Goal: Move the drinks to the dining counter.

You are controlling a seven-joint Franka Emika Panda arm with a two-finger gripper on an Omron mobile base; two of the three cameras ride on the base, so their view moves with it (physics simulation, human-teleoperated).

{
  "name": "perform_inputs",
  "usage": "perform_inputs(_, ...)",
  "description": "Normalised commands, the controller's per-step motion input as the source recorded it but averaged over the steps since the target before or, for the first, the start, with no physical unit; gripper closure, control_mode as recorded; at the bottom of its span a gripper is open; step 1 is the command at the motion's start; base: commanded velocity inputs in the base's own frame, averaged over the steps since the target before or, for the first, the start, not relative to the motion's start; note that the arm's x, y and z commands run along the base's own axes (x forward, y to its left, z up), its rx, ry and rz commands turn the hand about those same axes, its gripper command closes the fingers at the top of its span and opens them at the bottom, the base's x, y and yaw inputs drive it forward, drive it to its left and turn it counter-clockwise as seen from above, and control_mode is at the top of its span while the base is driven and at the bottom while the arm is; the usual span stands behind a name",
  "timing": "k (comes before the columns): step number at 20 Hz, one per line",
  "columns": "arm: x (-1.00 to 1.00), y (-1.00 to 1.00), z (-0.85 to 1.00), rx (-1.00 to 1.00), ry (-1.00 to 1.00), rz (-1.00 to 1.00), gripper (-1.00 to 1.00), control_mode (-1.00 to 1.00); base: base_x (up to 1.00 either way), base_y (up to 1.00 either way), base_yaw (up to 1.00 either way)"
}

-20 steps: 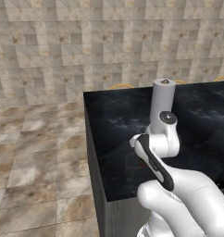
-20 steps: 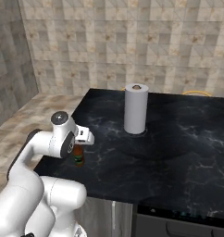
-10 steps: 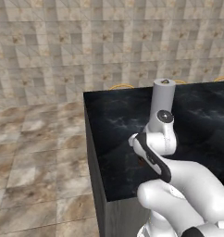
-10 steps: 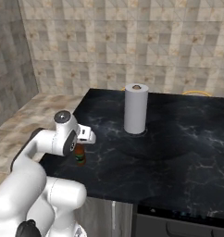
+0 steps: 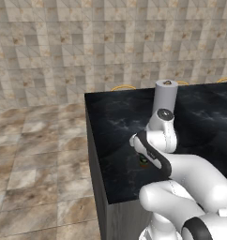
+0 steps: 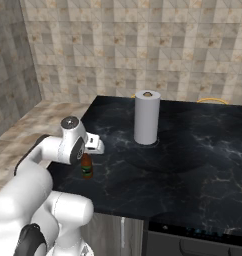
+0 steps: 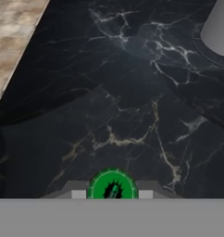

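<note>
- My gripper (image 7: pixel 113 193) was clamped on one bottle (image 6: pixel 86 166), green cap between the fingers.
- Bottle stood near the dining counter (image 6: pixel 193 150) front-left corner, close to touching the top; release left.
- Second drink unseen, likely pending.

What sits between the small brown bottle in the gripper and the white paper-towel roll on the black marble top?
Nothing: in the right base view only bare black marble top lies between the small brown bottle and the white paper-towel roll.
</note>
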Motion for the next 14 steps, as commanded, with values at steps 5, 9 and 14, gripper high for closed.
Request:
perform_inputs(5,0.0,0.0,-0.24,0.0,0.0,0.0,-1.0,-1.0,0.0,0.0,0.0)
perform_inputs(9,0.0,0.0,0.0,0.0,0.0,0.0,-1.0,-1.0,0.0,0.0,0.0)
perform_inputs(14,0.0,0.0,0.0,0.0,0.0,0.0,-1.0,-1.0,0.0,0.0,0.0)
